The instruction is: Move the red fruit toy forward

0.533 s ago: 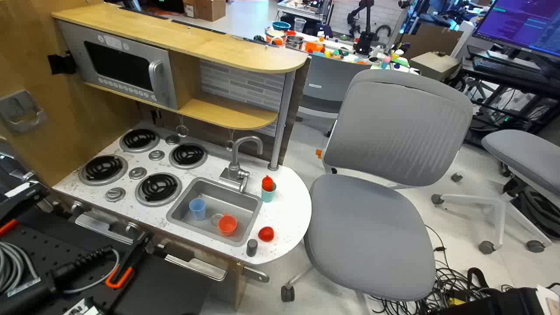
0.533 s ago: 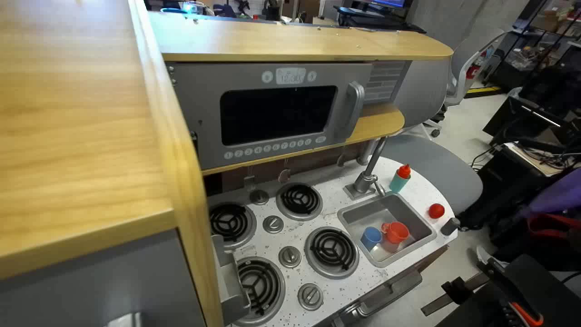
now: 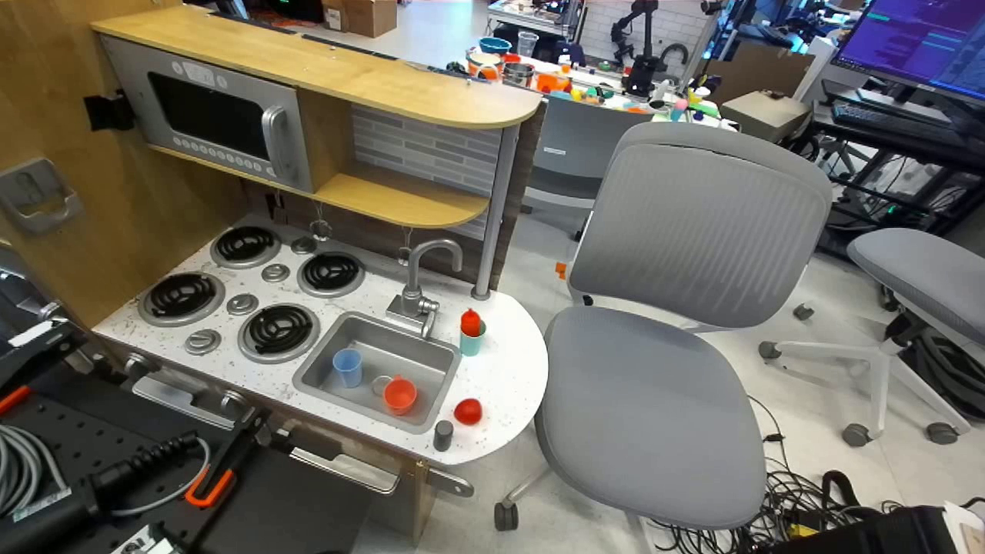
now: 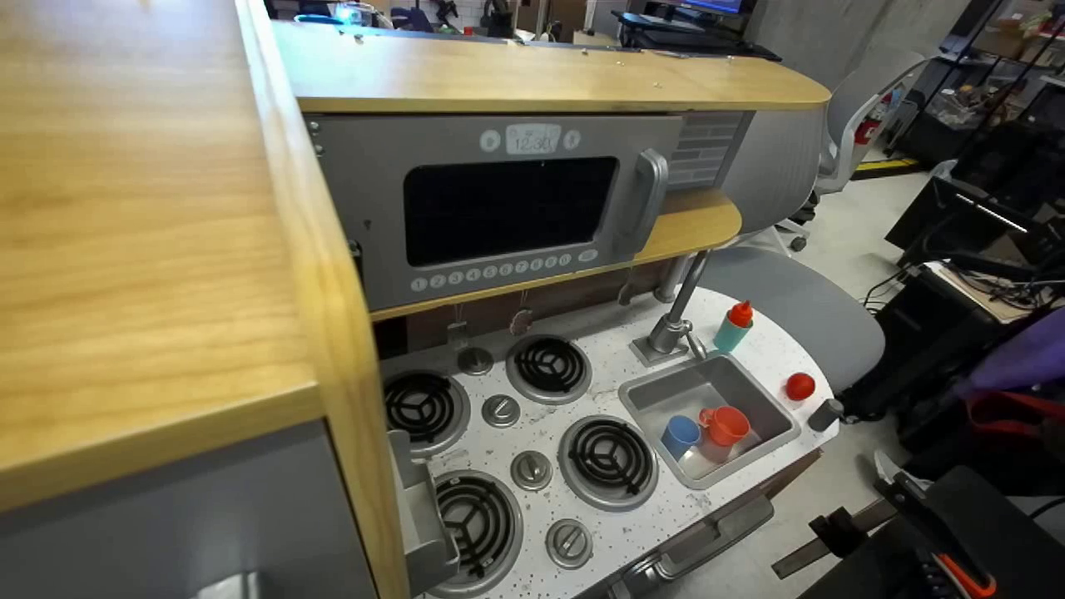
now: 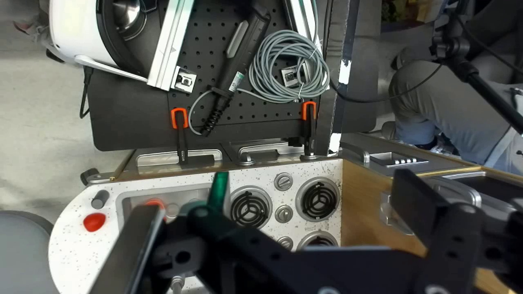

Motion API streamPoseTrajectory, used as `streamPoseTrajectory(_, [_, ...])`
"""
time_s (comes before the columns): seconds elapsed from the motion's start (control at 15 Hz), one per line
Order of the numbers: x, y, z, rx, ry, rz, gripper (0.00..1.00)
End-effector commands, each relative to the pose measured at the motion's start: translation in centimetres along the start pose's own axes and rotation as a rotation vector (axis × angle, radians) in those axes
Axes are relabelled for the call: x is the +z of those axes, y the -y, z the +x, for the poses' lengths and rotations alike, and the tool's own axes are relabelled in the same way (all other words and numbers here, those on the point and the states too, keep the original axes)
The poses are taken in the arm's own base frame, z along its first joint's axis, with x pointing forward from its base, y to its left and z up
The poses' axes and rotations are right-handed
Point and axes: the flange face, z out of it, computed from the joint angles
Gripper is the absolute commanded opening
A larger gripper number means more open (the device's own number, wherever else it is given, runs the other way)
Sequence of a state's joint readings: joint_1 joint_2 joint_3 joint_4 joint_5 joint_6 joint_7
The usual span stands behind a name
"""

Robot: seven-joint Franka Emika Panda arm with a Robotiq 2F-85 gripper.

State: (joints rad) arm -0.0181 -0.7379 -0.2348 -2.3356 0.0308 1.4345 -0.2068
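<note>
The red fruit toy is a small round red piece on the white counter's rounded end, beside the sink. It shows in both exterior views, as the red fruit toy (image 3: 468, 412) and the red fruit toy (image 4: 799, 386). In the wrist view the red fruit toy (image 5: 94, 222) lies at the left, outside the space between the fingers. My gripper (image 5: 280, 196) shows only in the wrist view. Its two dark fingers are wide apart with nothing between them. It is above the play kitchen, apart from the toy.
A grey sink (image 3: 308, 377) holds a blue cup (image 3: 348, 368) and an orange cup (image 3: 399, 395). A grey cylinder (image 3: 443, 435) stands beside the toy. A teal cup (image 3: 472, 342) with a red-topped piece stands near the faucet (image 3: 415, 269). A shelf and microwave (image 4: 507, 208) overhang the counter.
</note>
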Motion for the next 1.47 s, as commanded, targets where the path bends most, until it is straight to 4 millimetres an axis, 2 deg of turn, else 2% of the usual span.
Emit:
streamPoseTrajectory(0.0, [-0.06,-0.01,0.01,0.0,0.001,0.0,1.0])
streamPoseTrajectory(1.4, [-0.28,-0.05,0.24,0.019,-0.045,-0.008,1.0])
